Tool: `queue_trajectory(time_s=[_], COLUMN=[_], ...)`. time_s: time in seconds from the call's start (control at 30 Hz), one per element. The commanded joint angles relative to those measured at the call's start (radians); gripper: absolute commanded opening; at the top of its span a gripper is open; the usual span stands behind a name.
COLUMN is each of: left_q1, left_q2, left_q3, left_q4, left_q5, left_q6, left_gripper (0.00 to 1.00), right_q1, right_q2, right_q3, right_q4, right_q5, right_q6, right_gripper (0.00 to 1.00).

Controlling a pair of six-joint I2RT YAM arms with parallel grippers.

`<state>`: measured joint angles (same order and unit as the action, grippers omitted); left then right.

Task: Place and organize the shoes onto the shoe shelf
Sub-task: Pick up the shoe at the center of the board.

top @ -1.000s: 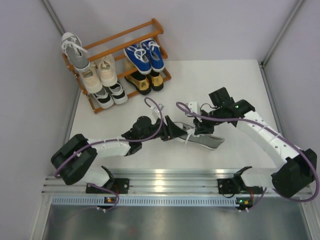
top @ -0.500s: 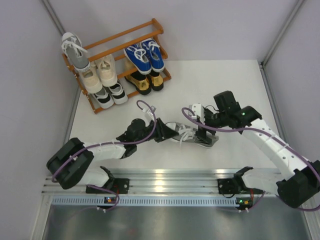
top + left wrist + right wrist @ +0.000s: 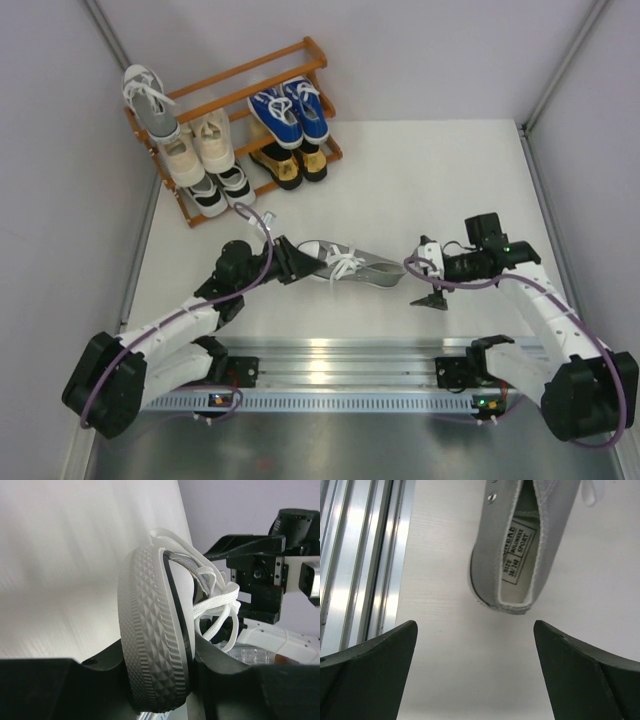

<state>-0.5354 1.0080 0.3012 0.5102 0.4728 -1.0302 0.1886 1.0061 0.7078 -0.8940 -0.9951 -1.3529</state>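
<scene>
A grey sneaker [image 3: 352, 266] with white laces hangs just above the white table, and my left gripper [image 3: 300, 262] is shut on its toe end. In the left wrist view its patterned sole [image 3: 150, 630] is pinched between the black fingers [image 3: 100, 670]. My right gripper [image 3: 428, 273] stands open to the sneaker's right, apart from it. The right wrist view shows the sneaker's heel opening [image 3: 520, 545] ahead of the wide-open right gripper [image 3: 475, 635]. The orange-brown shoe shelf [image 3: 245, 72] at the back left holds one grey sneaker [image 3: 150, 105], beige lace-ups [image 3: 198, 148], blue sneakers [image 3: 288, 112], gold loafers [image 3: 288, 165] and black-and-white sneakers [image 3: 222, 188].
A metal rail [image 3: 330, 360] runs along the table's near edge, also seen as the rail [image 3: 355, 555] left of the right gripper. Purple-grey walls close in the left, back and right sides. The right arm [image 3: 265, 575] shows behind the sneaker in the left wrist view.
My right gripper has opened, let go of the grey sneaker and drawn back to the right. My left gripper has carried the sneaker to the left and slightly away from the rail.
</scene>
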Motion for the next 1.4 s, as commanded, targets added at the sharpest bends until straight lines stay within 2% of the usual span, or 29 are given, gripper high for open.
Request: queue_trajectory(time_s=[0.0,0.13,0.27,0.37,0.47,0.5,0.6,0.77,1.03,1.37], left_q1=[0.003,0.003,0.003,0.005,0.005,0.003,0.003,0.005,0.003,0.005], left_q2=[-0.058,-0.072,-0.075,-0.077,-0.091,-0.097,-0.121,-0.134,-0.112,-0.091], left_q3=[0.052,0.049,0.059,0.082,0.098,0.101,0.105,0.105,0.111,0.145], left_q4=[0.016,0.021,0.047,0.047,0.047,0.047,0.056,0.09,0.09,0.09], left_q5=[0.064,0.063,0.061,0.066,0.055,0.046,0.024,0.015,0.007,0.015], left_q6=[0.021,-0.004,-0.027,-0.036,-0.051,-0.062,-0.079,-0.114,-0.129,-0.136], left_gripper=[0.0,0.0,0.0,0.0,0.0,0.0,0.0,0.0,0.0,0.0], right_q1=[-0.018,-0.002,0.141,0.192,0.224,0.229,0.236,0.245,0.275,0.376], right_q2=[0.015,0.051,0.057,0.071,0.077,0.077,0.086,0.084,0.097,0.178], right_q3=[0.033,0.05,0.038,0.045,0.047,0.051,0.068,0.091,0.12,0.167], right_q4=[0.116,0.222,0.267,0.294,0.38,0.436,0.467,0.497,0.474,0.437], right_q5=[-0.167,-0.18,-0.122,-0.113,-0.007,0.069,0.154,0.191,0.147,0.279], right_q6=[0.002,0.133,0.199,0.265,0.389,0.469,0.566,0.607,0.601,0.589], right_gripper=[0.99,0.99,0.99,0.99,0.99,0.99,0.99,0.99,0.99,0.99])
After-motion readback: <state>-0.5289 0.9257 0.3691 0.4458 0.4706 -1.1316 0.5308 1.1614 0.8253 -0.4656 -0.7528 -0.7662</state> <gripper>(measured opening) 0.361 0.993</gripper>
